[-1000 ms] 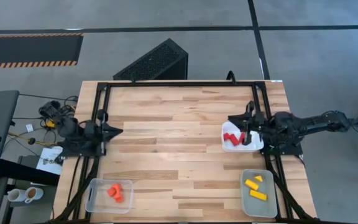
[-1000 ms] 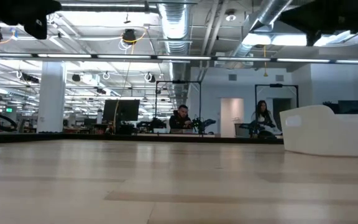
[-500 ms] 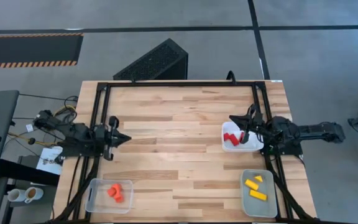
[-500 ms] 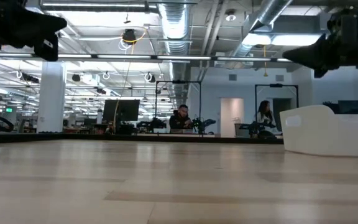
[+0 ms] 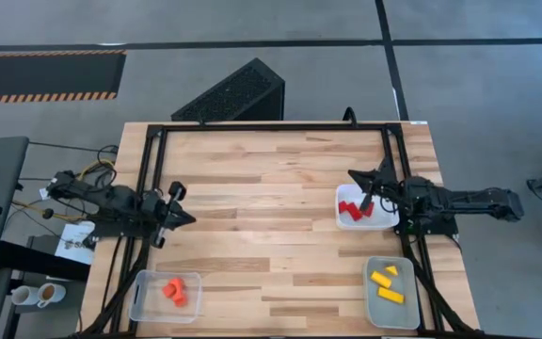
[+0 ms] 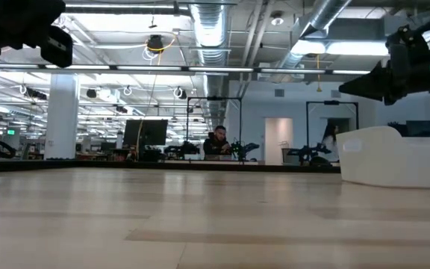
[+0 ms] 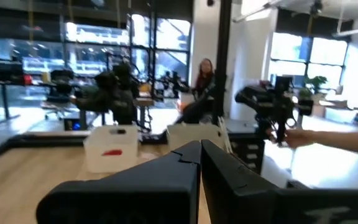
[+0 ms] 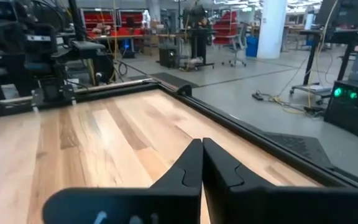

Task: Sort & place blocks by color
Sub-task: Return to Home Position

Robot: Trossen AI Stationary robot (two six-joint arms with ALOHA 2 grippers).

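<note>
Red blocks (image 5: pixel 351 208) lie in a white tray (image 5: pixel 390 222) at the table's right side. That tray (image 6: pixel 394 157) also shows in the low view, and it shows far off as the white tray (image 7: pixel 113 148) in the left wrist view. Orange blocks (image 5: pixel 175 290) sit in a clear tray (image 5: pixel 139 303) near the left corner. Yellow blocks (image 5: pixel 387 285) sit in a tray (image 5: pixel 412 306) near the right corner. My right gripper (image 5: pixel 354 175) hovers shut over the white tray's far left corner, fingers (image 8: pixel 202 146) together. My left gripper (image 5: pixel 192 218) is shut above the table's left part, touching nothing.
The middle of the wooden table (image 5: pixel 271 207) is bare boards. A black frame rail (image 5: pixel 271 126) runs along the far edge and down both sides. A dark slatted box (image 5: pixel 238 92) lies on the floor beyond. People sit at desks in the room behind.
My left arm has stretched out, carrying its gripper a little toward the table's right and near edge. My right gripper has come down lower over the white tray. The left gripper stayed shut and the right one closed. No block has moved.
</note>
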